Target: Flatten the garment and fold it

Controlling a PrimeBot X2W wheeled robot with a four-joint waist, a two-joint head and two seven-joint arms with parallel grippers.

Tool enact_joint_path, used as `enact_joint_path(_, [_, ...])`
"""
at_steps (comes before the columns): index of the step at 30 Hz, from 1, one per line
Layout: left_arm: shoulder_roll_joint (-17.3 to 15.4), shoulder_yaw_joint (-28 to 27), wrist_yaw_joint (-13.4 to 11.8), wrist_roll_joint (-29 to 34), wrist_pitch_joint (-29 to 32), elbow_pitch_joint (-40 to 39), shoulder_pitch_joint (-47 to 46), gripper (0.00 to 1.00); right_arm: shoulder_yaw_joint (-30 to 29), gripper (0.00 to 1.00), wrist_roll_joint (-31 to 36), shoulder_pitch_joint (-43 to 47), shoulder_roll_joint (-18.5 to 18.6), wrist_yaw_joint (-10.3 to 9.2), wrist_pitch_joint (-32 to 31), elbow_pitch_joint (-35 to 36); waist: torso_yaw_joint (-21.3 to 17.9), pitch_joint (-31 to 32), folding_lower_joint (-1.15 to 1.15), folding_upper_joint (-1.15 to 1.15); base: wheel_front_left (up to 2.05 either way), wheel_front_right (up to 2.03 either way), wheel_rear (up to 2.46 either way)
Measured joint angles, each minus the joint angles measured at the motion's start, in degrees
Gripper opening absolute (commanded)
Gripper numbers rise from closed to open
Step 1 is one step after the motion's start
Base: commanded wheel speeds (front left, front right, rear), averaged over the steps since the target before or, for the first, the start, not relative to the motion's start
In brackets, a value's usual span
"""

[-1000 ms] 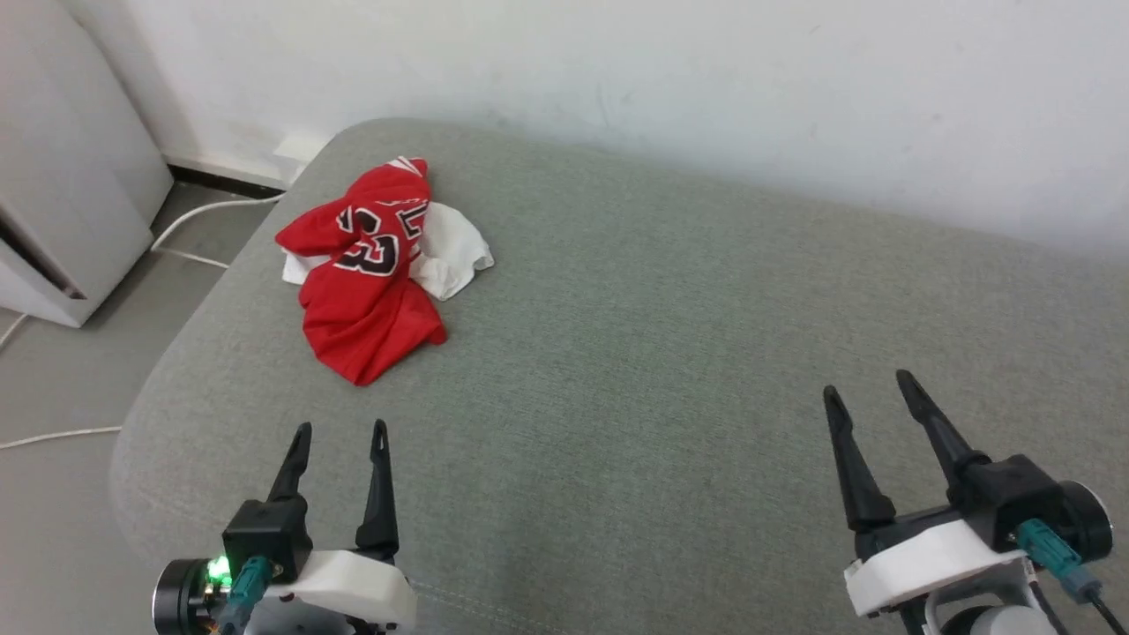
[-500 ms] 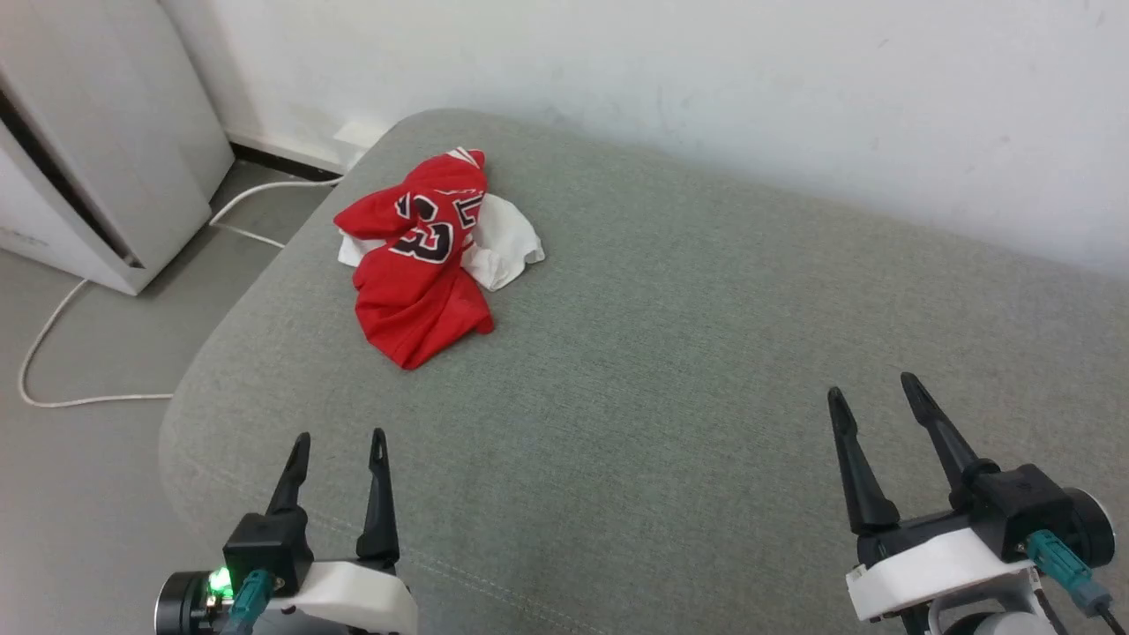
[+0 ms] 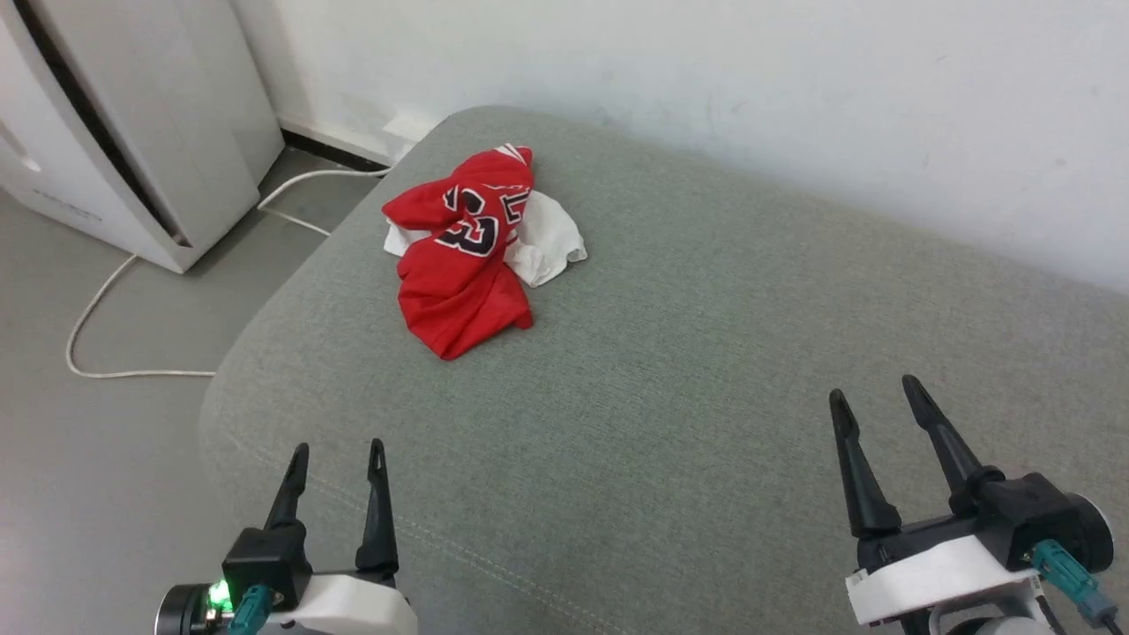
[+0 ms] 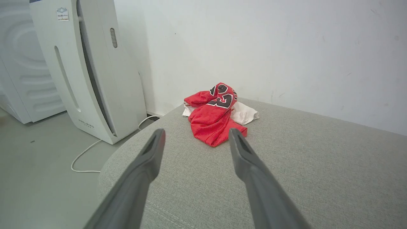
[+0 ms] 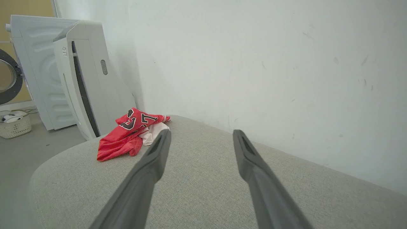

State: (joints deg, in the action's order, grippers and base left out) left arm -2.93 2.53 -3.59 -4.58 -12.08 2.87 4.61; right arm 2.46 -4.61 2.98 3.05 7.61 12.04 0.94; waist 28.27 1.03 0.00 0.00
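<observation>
Head view is giving the layout: the garment (image 3: pixel 467 256) is lying crumpled in a heap near the far left corner of the grey cushion (image 3: pixel 706 370). Its red body is bunching up with part of the black number print facing up, and a white sleeve is sticking out on its right. A tall white appliance (image 3: pixel 132 132) is standing just off that corner, with a white cable (image 3: pixel 150 374) trailing on the floor. Right wrist view is adding a round washer door (image 5: pixel 8 76) at its left edge and a small pale basket (image 5: pixel 14 127) sitting on the floor and holding something white, can't tell what. Left wrist view is picking up a sticker (image 4: pixel 62 14) on the appliance. Left gripper (image 3: pixel 340 446) is hanging over the cushion's near left edge, fingers spread, gripping nothing, pointing toward the garment but well short of it. Right gripper (image 3: pixel 872 389) is hanging over the near right side, also spread and empty, well apart from the garment.
</observation>
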Motion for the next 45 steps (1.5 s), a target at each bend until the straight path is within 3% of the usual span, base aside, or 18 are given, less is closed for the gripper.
enact_joint_path(21, [0.00, 0.62, -1.09, -1.57, -2.47, 0.56, 0.06, 1.00, 0.32, 1.00, -0.94, 0.70, -0.02, 0.00, 2.41, 0.15, 4.91, -0.88, 0.00, 0.00, 0.00, 0.00, 0.00])
enact_joint_path(31, [-0.01, 0.73, -1.52, -3.38, -2.65, 0.62, 0.02, 1.00, 1.08, 1.00, -0.35, 0.69, -0.03, 0.00, 2.69, -0.37, 4.30, -2.35, 0.00, 0.00, 0.00, 0.00, 0.00])
enact_joint_path(40, [-0.89, 0.66, 2.47, -3.34, -2.24, 7.16, -10.32, 1.00, 3.52, 1.00, 3.82, -1.26, -0.10, -0.01, 2.69, 0.73, 1.88, -7.01, 0.00, 0.00, 0.00, 0.00, 0.00])
enact_joint_path(45, [-3.19, -1.15, 4.42, -6.27, 5.25, 13.28, -22.40, 1.00, 4.95, 1.00, 5.69, -3.65, -0.22, 0.00, 2.69, 3.08, -0.38, -11.12, 0.01, 0.00, 0.00, 0.00, 0.00])
